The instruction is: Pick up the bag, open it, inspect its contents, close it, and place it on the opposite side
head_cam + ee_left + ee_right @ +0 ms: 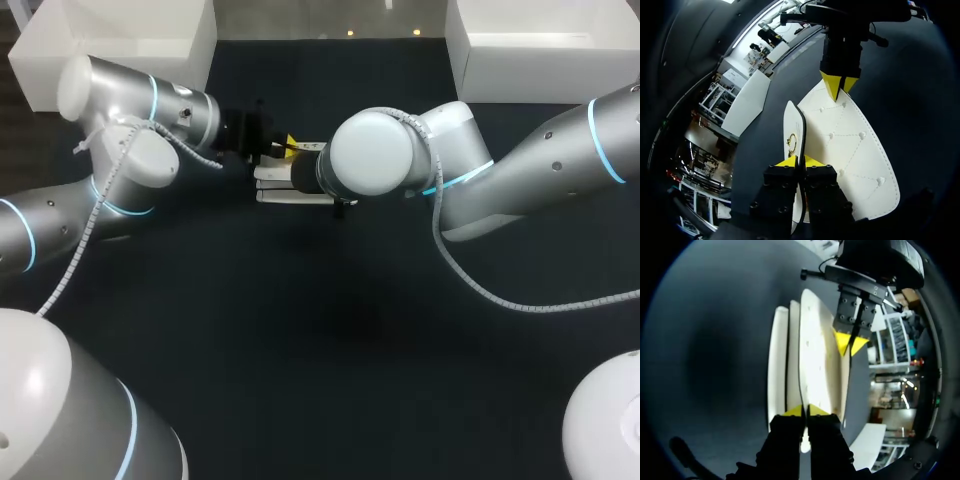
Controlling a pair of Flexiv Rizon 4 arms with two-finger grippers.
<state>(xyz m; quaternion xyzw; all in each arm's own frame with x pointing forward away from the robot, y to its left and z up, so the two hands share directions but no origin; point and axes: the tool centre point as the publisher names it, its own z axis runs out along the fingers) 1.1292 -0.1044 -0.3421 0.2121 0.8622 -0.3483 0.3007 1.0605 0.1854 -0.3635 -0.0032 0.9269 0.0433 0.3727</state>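
Left gripper and right gripper seemingly pinch the bag.

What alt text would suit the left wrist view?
The left gripper pinches the near edge of a white quilted bag, while the right gripper pinches its far edge. A gold clasp shows just ahead of the left gripper.

Robotics lab, left arm, right arm, black table

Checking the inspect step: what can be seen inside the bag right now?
Only a thin dark slit shows between panels of the bag, which the left gripper and right gripper pinch at opposite ends. Any contents are hidden.
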